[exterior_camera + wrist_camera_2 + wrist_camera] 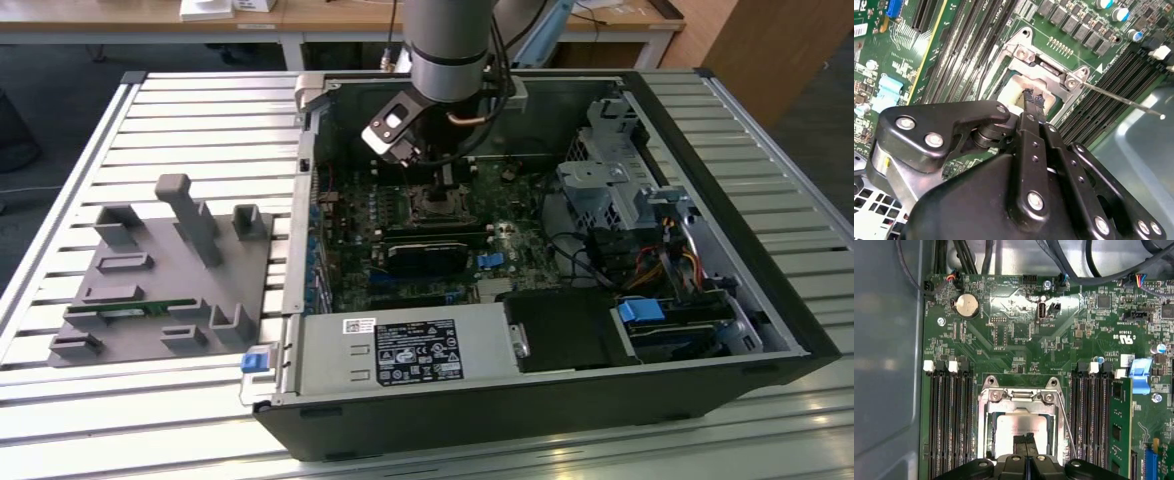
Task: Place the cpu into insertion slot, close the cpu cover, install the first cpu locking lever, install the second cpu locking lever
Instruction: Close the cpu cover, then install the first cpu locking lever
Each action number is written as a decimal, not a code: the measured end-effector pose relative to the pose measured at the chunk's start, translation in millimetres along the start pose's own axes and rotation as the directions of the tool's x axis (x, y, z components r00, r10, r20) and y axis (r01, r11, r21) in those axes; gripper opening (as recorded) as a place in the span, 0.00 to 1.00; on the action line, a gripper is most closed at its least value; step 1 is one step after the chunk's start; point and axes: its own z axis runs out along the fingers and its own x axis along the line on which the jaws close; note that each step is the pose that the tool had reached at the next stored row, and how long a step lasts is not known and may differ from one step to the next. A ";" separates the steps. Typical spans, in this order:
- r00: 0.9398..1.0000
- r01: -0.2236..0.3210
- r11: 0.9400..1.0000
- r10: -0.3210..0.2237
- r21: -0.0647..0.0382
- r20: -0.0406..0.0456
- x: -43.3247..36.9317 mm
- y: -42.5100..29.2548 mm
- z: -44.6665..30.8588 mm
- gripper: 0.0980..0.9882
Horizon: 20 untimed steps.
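Downward, closed gripper, perhaps on cpu.

A: Where's the claw?
B: Down inside the open computer case, the insertion slot right beneath it.
A: And the grey fixture?
B: Well away from it (out on the slatted counter).

PSU label, board silkscreen, print too small to read
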 end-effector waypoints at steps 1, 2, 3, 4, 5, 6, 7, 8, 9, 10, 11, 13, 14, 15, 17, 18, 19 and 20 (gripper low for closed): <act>1.000 0.000 1.000 0.000 0.000 0.000 0.0 0.5 0.0 0.02; 1.000 0.000 1.000 0.000 0.000 0.000 0.0 1.2 0.0 0.02; 1.000 0.000 1.000 0.000 0.000 0.000 0.0 1.8 0.0 0.02; 1.000 0.000 1.000 0.000 0.000 0.000 0.0 2.4 0.0 0.02; 1.000 0.000 1.000 0.000 0.000 0.000 0.0 3.0 0.0 0.02; 1.000 0.000 1.000 0.000 0.000 0.000 0.0 3.4 0.1 0.02; 1.000 0.000 1.000 0.000 0.000 0.000 0.0 3.9 0.1 0.02; 1.000 0.000 1.000 0.000 0.000 0.000 0.0 4.3 0.1 0.02; 1.000 0.000 1.000 0.000 0.000 0.000 0.0 4.6 0.1 0.02; 1.000 0.000 1.000 0.000 0.000 0.000 0.0 4.9 0.1 0.02; 1.000 0.000 1.000 0.000 0.000 0.000 0.0 4.9 0.1 0.02; 1.000 0.000 1.000 0.000 0.000 0.000 0.0 5.0 0.1 0.02; 1.000 0.000 1.000 0.000 0.000 0.000 0.0 5.1 0.1 0.02; 1.000 0.000 1.000 0.000 0.000 0.000 0.0 5.1 0.1 0.02; 1.000 0.000 1.000 0.000 0.000 0.000 0.0 5.1 0.1 0.02; 1.000 0.000 1.000 0.000 0.000 0.000 0.0 5.1 0.1 0.02; 1.000 0.000 1.000 0.000 0.000 0.000 0.0 5.1 0.1 0.02; 1.000 0.000 1.000 0.000 0.000 0.000 0.1 5.1 -0.2 0.02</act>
